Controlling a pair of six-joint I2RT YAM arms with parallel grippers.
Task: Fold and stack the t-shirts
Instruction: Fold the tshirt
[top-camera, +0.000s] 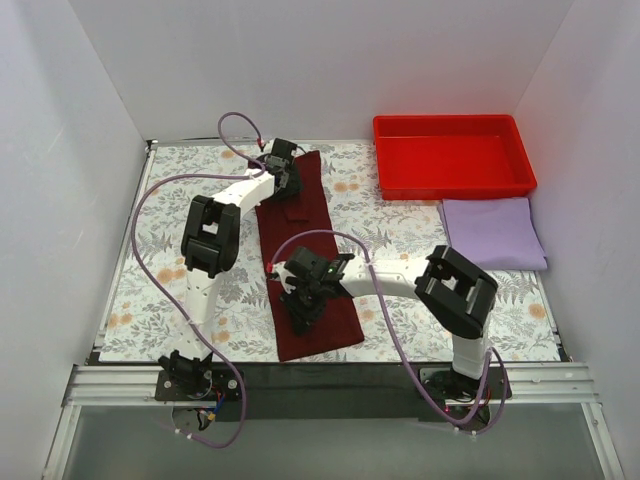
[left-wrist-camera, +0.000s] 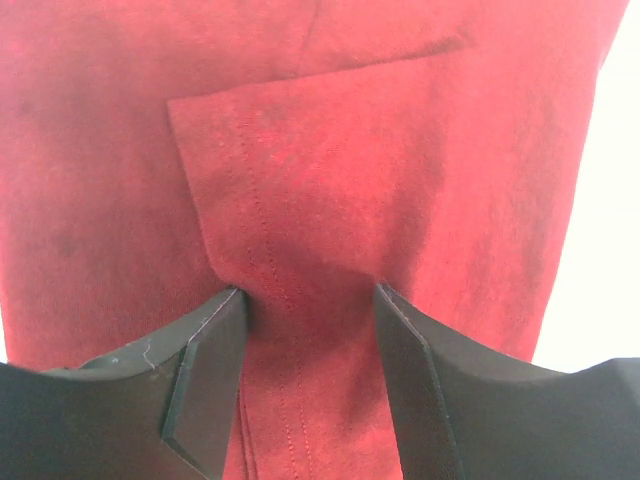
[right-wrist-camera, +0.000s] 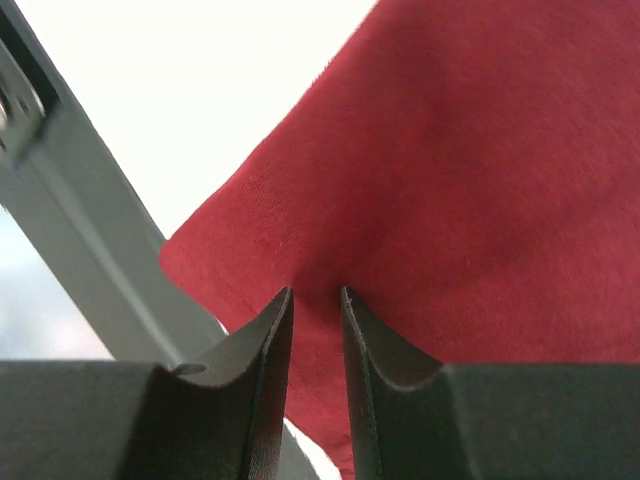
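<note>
The maroon t-shirt (top-camera: 300, 225) lies folded into a long narrow strip down the middle of the table. My left gripper (top-camera: 285, 172) is at the strip's far end. In the left wrist view it (left-wrist-camera: 305, 290) stands open, its fingertips (left-wrist-camera: 215, 330) pressed onto the red cloth (left-wrist-camera: 350, 150) beside a folded-in sleeve, with puckered cloth between them. My right gripper (top-camera: 303, 318) is at the strip's near end. Its jaws (right-wrist-camera: 315, 292) are nearly together, opening on the maroon cloth (right-wrist-camera: 480, 180) near a corner. The lavender t-shirt (top-camera: 493, 232) lies folded at the right.
A bright red plastic tray (top-camera: 455, 188) stands at the back right, just beyond the lavender shirt. A floral mat (top-camera: 160, 250) covers the table. The metal rail (right-wrist-camera: 90, 250) of the table's near edge runs close to the right gripper.
</note>
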